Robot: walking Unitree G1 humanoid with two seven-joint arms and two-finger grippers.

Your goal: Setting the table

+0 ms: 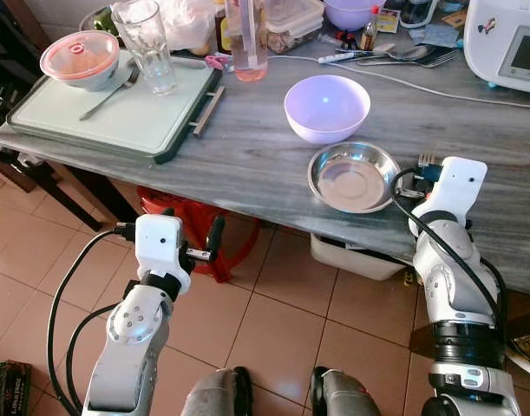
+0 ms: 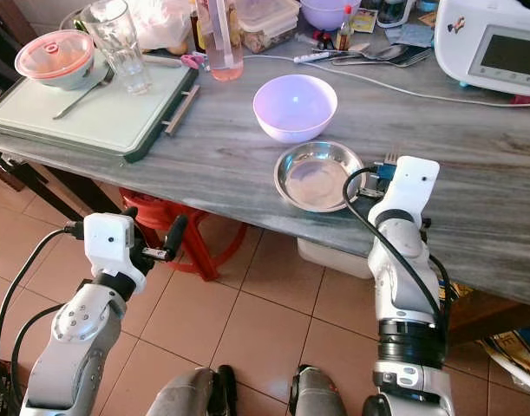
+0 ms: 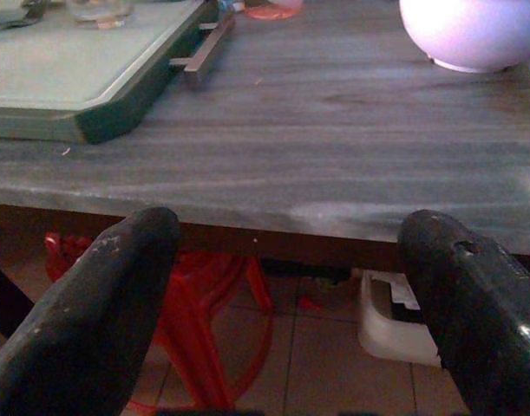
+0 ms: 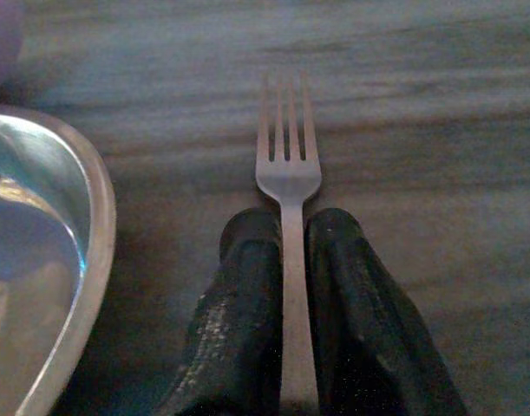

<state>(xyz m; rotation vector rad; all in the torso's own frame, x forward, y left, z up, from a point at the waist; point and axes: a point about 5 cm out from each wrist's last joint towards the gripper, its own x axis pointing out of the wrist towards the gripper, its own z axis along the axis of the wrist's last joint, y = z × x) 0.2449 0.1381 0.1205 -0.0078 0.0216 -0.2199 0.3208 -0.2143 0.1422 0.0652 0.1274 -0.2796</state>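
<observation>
1. Left gripper (image 3: 282,295) sits a little above table (image 1: 247,156) height, just off the near edge, over the floor, well short of the steel plate (image 1: 355,178). Fingers spread wide, nothing between them. Looks idle.
2. Right gripper (image 4: 291,251) is over the table just right of the steel plate. Fingers pressed together on the fork (image 4: 287,165), pinching its handle; tines point away from the robot, low over the wood. Can't tell if the tines touch the table.
3. Judgement: the fork is being laid beside the plate, so this place setting is close to done.
4. Risk: the pinch is narrow on a thin flat handle. If it lets go before the fork lies flat, the fork may drop, bounce and end up crooked.
5. Risk: the plate rim is just beside the gripper. Any drift left would knock it and push the plate into the purple bowl (image 1: 326,107), which sits just behind it.
6. Farther back and left of the plate: a green tray (image 1: 117,117) with a glass (image 1: 147,43), a second fork (image 1: 108,95) and a lidded bowl (image 1: 80,59). Tall glass could tip if reached for carelessly.
7. Behind the purple bowl a white cable (image 1: 421,87) runs across the table; snag hazard for an arm reaching back.
</observation>
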